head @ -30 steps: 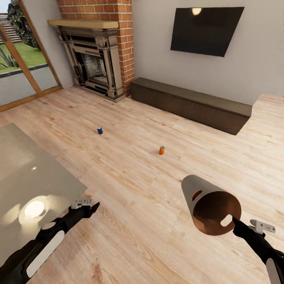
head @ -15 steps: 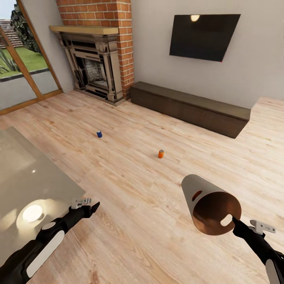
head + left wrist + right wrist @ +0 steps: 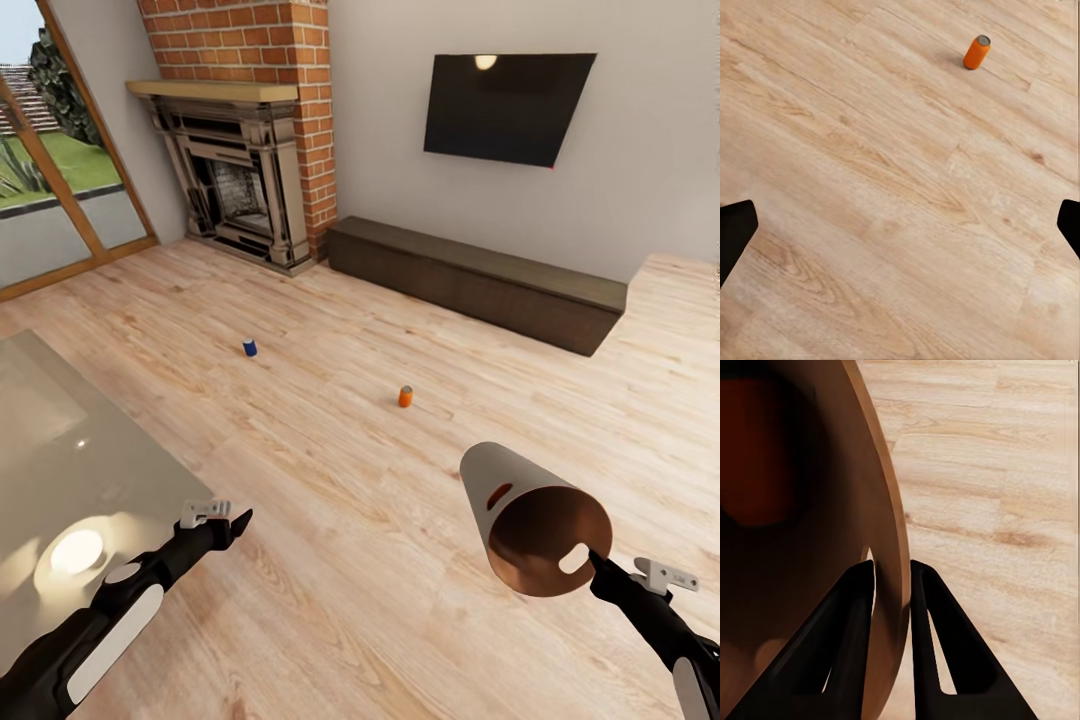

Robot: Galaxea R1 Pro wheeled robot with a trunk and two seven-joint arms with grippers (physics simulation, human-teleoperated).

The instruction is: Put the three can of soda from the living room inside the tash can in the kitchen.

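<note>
We carry the tash can [image 3: 535,520], its rim pinched by the right gripper [image 3: 892,585]; the left gripper's [image 3: 900,225] fingers are spread. The orange can [image 3: 405,396] and the blue can [image 3: 249,347] await on the floor; none is binned yet.

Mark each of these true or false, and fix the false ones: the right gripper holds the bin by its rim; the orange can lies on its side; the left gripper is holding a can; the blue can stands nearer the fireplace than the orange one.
1. The right gripper holds the trash can by its rim. True: its fingers pinch the wall.
2. The orange can lies on its side. False: it stands upright on the floor.
3. The left gripper is holding a can. False: it is open, empty.
4. The blue can stands nearer the fireplace than the orange can. True.
</note>
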